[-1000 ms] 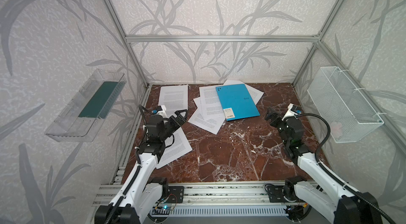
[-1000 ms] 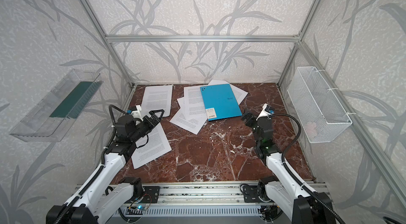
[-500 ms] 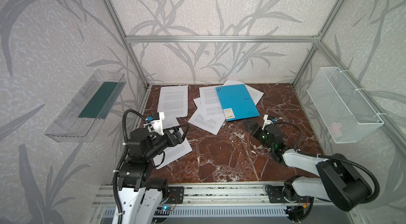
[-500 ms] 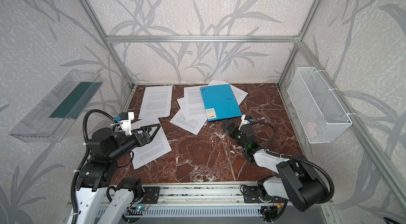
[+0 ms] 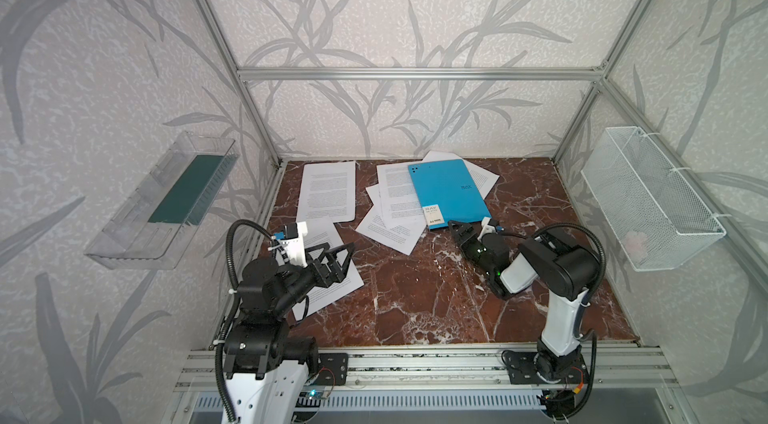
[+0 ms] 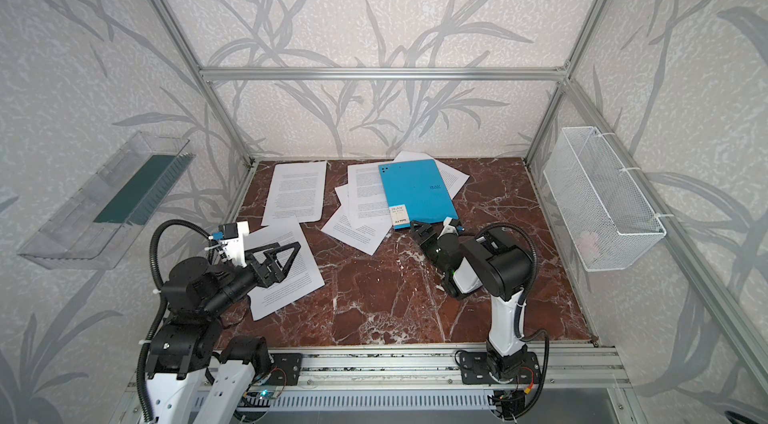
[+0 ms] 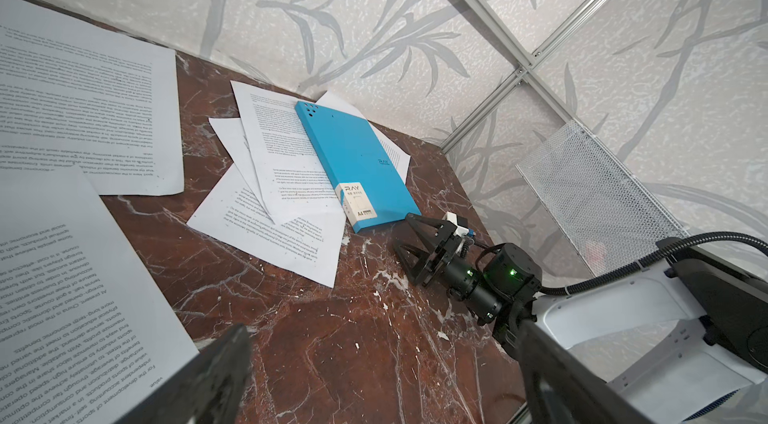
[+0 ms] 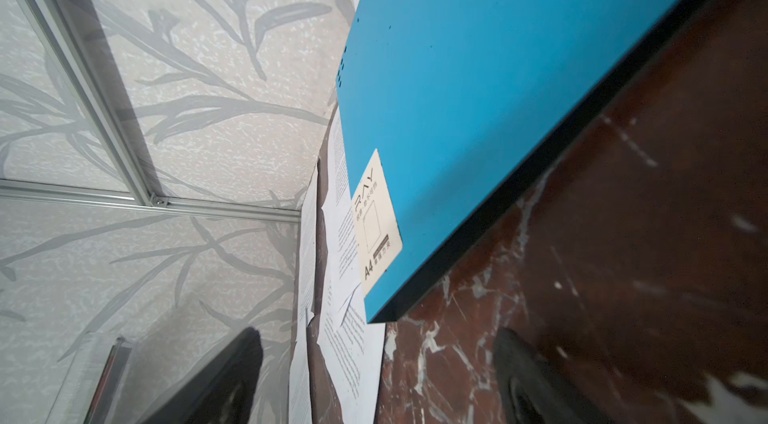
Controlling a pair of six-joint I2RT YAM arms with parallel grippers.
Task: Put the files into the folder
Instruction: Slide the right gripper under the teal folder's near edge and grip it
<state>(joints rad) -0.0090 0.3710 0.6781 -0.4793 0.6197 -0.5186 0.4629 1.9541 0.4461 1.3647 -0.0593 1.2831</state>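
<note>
The blue folder (image 5: 451,193) (image 6: 417,193) lies shut at the back of the marble table (image 5: 415,301), its RAY label toward me. It rests on a fan of files (image 5: 392,210). One more printed sheet (image 5: 328,191) lies at the back left and another (image 5: 332,276) at the near left. My left gripper (image 5: 338,253) (image 7: 382,359) hovers open and empty over that near-left sheet. My right gripper (image 5: 461,230) (image 7: 405,235) (image 8: 378,359) sits low and open, just short of the folder's (image 8: 498,89) near corner, with nothing between its fingers.
A clear plastic tray (image 5: 166,197) hangs on the left wall and a white wire basket (image 5: 648,197) on the right wall. Aluminium frame posts stand at the back corners. A metal rail (image 5: 415,363) runs along the table's front edge.
My right arm has folded down and brought its gripper low to the folder's near edge. My left arm has drawn back toward the front, its gripper still open over the near-left sheet.
</note>
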